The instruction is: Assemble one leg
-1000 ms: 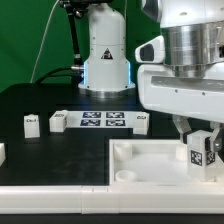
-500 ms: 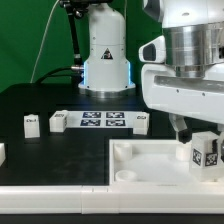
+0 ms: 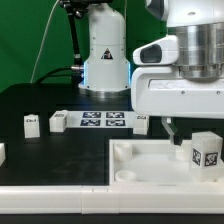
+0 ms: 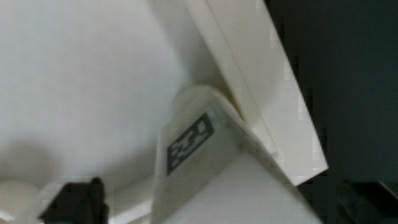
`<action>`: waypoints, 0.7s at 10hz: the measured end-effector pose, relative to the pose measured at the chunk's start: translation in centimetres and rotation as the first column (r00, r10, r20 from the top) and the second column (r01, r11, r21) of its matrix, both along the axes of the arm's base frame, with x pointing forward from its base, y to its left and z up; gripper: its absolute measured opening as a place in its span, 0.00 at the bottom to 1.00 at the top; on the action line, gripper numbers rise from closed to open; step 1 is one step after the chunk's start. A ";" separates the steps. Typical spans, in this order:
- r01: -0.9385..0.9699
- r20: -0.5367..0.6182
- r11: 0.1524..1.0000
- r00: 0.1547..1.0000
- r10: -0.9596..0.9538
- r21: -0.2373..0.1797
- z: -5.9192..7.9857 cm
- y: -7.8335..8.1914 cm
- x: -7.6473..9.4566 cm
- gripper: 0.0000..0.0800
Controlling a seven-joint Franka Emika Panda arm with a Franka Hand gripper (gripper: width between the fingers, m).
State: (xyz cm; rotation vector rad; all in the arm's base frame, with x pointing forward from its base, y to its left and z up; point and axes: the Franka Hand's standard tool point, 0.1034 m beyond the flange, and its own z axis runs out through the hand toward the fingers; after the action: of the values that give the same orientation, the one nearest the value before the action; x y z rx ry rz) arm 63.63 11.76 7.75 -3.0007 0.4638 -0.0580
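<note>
1. I see one leg standing upright in the tray, at its near corner on the exterior view's right, touching the raised rim.
2. My claw straddles the top of that leg, not gripping it. The jaws stand wide open; they hold nothing.
3. I judge the leg placed but perhaps not fully seated; the wrist view shows it snug against the corner wall.
4. Other small blocks lie on the bench beside the marker board, untouched.

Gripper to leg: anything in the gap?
Nothing. In the exterior view the gripper straddles the top of the leg, bare gap between; jaws wide open.
</note>
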 end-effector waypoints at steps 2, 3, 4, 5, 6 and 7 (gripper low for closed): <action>-0.232 0.020 0.971 0.972 0.233 -0.052 0.1 0.3 0.1 0.81; -0.320 0.021 0.945 0.947 0.322 -0.070 0.1 0.3 0.1 0.81; -0.372 0.025 0.925 0.927 0.375 -0.080 0.0 0.3 0.1 0.81; -0.465 0.030 0.881 0.883 0.469 -0.092 -0.1 0.1 0.2 0.81; -0.524 0.030 0.846 0.848 0.529 -0.100 -0.1 0.0 0.2 0.71; -0.496 0.030 0.863 0.865 0.500 -0.096 0.0 0.1 0.2 0.52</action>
State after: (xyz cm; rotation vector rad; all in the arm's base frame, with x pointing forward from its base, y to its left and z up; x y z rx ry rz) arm 63.79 11.85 7.70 -3.0855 -0.3411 -0.1186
